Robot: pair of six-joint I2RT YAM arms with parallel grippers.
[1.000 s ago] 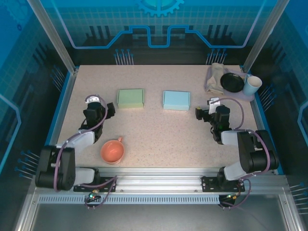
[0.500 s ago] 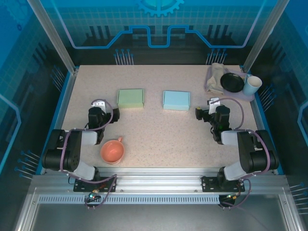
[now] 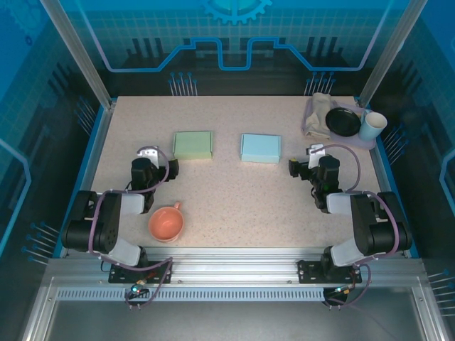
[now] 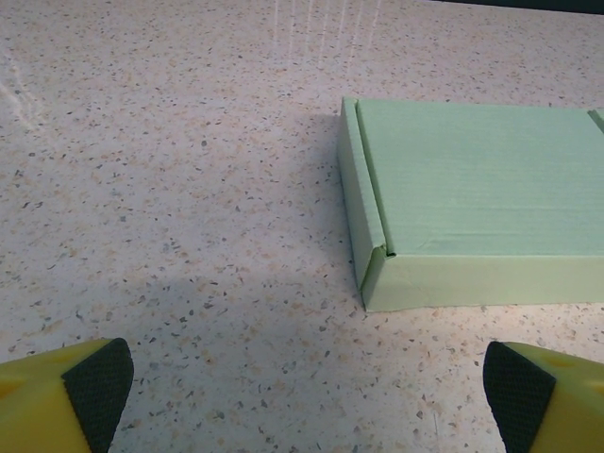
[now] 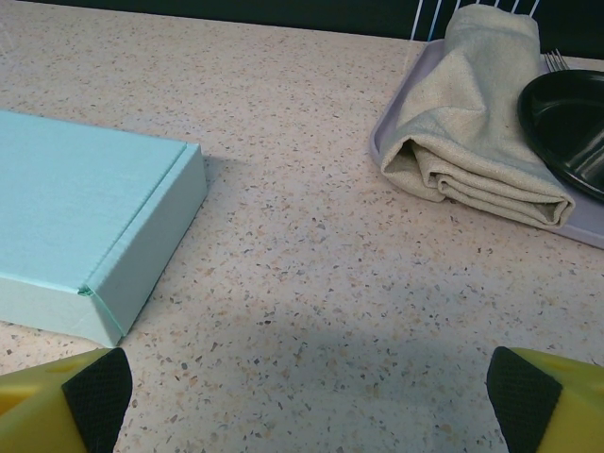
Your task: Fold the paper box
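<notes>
Box on the left: the green box [image 4: 481,226] lies flat on the table [image 3: 234,195], in the far left part, with its lid down.
Box on the right: the blue box [image 5: 85,236] lies beside it with a gap between them, and it is also closed.
Progress: both boxes seem to have their finished shape, and I see no loose flap. I judge that little or nothing is left, perhaps only pressing the green box at its near corner, where a small slit shows.
Material: thin corrugated cardboard, matte, with faint ribs across the lids.
Shape: low, flat and rectangular, with sharp edges.
Left side: the left claw [image 4: 311,387] is released and grasps nothing. It is low over the table, pointing at the near left corner of the green box, apart from it.
Right side: the right claw [image 5: 311,387] is released and empty, pointing between the blue box and the tray [image 5: 394,111].
Pads [image 4: 94,377]: black, with a fine grid, on yellow fingers.
Table surface: speckled like stone, smooth, slightly shiny.
Near edge: a round pink cup [image 3: 167,224] with a handle, close to the left arm.
Far right corner: the lilac tray holds a folded beige cloth [image 5: 472,123], a black plate [image 5: 566,123] and a light blue cup [image 3: 372,126].
</notes>
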